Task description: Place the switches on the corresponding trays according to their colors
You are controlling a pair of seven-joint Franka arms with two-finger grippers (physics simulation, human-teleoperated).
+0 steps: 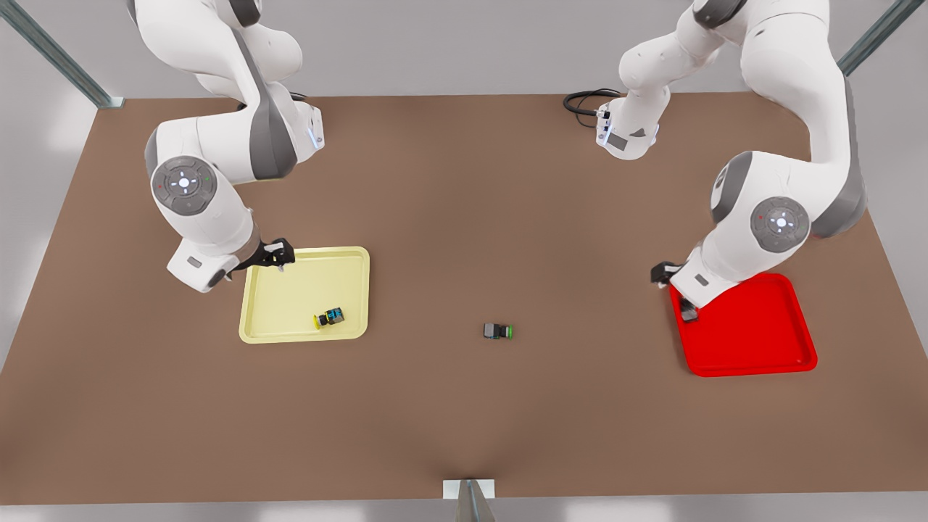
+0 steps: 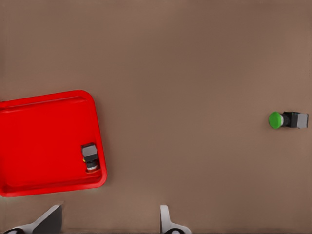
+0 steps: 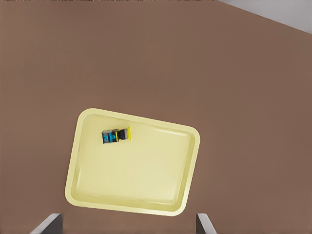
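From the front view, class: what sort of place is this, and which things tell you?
Probably a simulated robot sorting bench: a bare brown table with metal frame struts, two white arms, and a yellow tray and a red tray holding small push-button switches.

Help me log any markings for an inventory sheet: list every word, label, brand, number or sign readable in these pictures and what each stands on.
No readable text anywhere.
yellow switch in the yellow tray: blue patch on its body, no legible characters.
red switch in the red tray: no marking visible.
green switch on the table: no marking visible.
Both trays: plain.
left gripper and right gripper, both open: unmarked.
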